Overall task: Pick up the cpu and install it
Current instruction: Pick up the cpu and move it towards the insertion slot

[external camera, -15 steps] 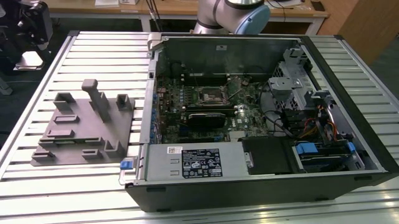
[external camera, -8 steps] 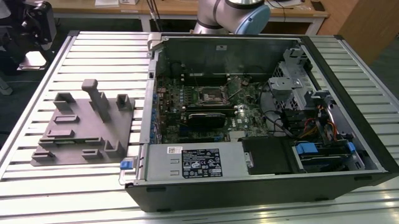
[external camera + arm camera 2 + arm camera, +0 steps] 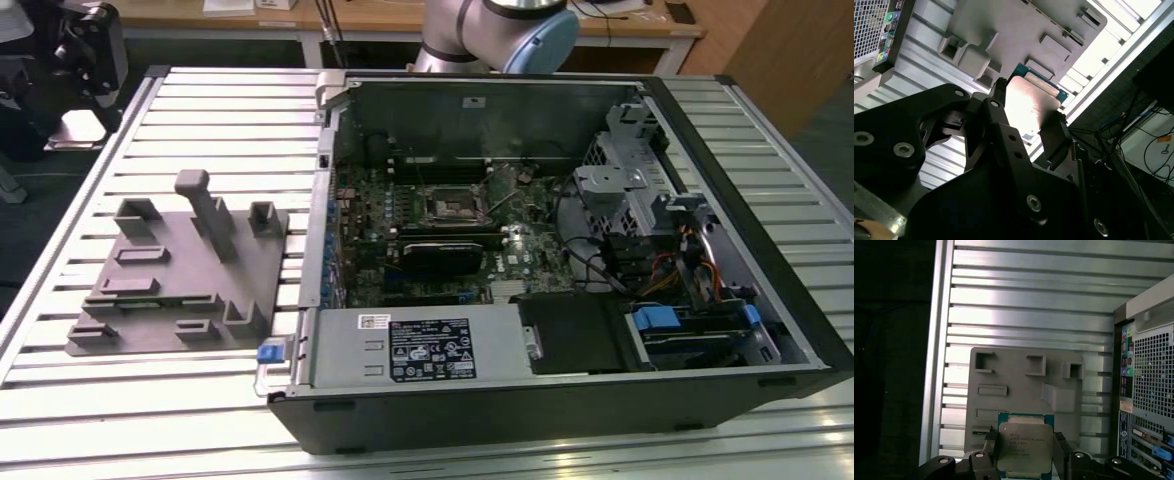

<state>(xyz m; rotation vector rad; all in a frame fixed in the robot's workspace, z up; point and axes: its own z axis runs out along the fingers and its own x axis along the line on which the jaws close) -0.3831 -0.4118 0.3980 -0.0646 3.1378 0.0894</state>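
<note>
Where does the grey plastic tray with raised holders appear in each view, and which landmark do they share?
Exterior view: the grey plastic tray on the slatted metal table, at the exterior view's left of the open black computer case.
First wrist view: the tray beyond the silvery square cpu, beside the case.
Second wrist view: the tray beyond the cpu, beside the case.
Shared landmark: the case.

The place looks like a robotics lab or workshop. Under the gripper (image 3: 1025, 447) lies a slatted metal table (image 3: 200, 110) bearing a grey moulded tray (image 3: 147, 290), with an open computer case (image 3: 561, 250) off to the gripper's side, its circuit boards bare. Behind the robot arm (image 3: 494, 35) stand wooden workbenches (image 3: 374, 18).
</note>
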